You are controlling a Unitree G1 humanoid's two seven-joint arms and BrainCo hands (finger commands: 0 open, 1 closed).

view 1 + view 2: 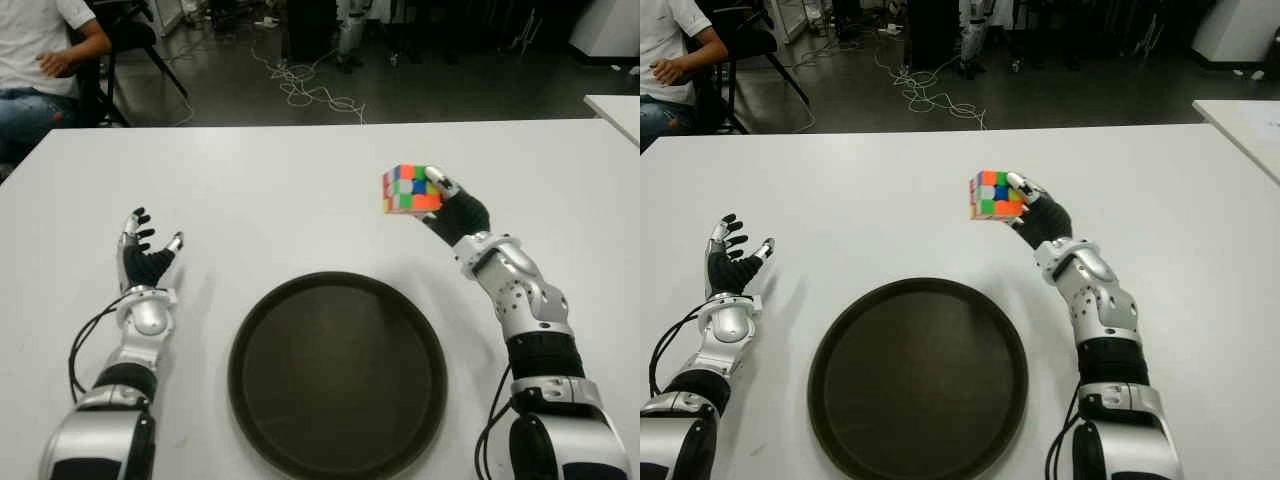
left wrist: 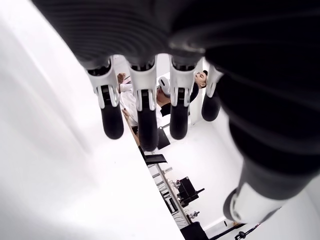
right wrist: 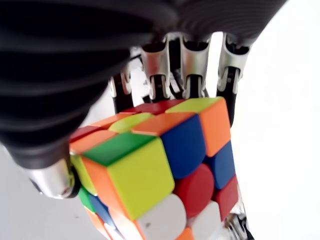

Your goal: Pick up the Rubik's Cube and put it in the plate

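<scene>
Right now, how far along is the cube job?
Pickup looks done: the right hand holds the Rubik's Cube clear of the white table, beyond the plate's far right rim. Left to do: carry it over the empty dark plate and release. The left hand shows open, left of the plate.

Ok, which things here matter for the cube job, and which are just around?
Part of the job:
- Rubik's Cube, held off the table in the right hand
- plate, dark and round, nearer the robot than the cube

Just around:
- left hand, open, left of the plate
- white table
- seated person behind the table
- floor cables
</scene>
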